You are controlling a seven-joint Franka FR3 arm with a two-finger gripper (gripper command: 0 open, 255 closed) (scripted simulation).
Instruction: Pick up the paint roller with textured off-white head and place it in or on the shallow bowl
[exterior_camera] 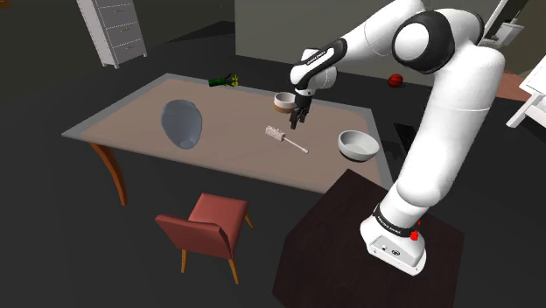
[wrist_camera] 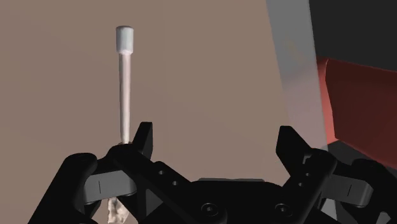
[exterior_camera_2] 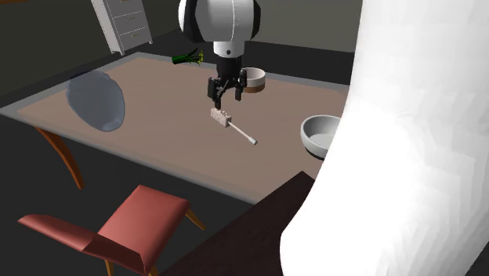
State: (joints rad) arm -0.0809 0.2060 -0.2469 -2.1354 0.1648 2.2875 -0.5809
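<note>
Hand: your hand [wrist_camera: 216,137] hangs released, fingers spread, above the counter [exterior_camera: 131,122].
Paint roller: the paint roller [wrist_camera: 125,89] lies flat on the counter just below the hand, untouched.
Long axis: it runs crosswise to your closing line.
Offset: it sits under one finger, not centred, so shift sideways first.

The white arm [exterior_camera: 437,131] stretches forward, wrist [exterior_camera: 313,72] turned downward, black jaws pointing down and spread apart.
</note>
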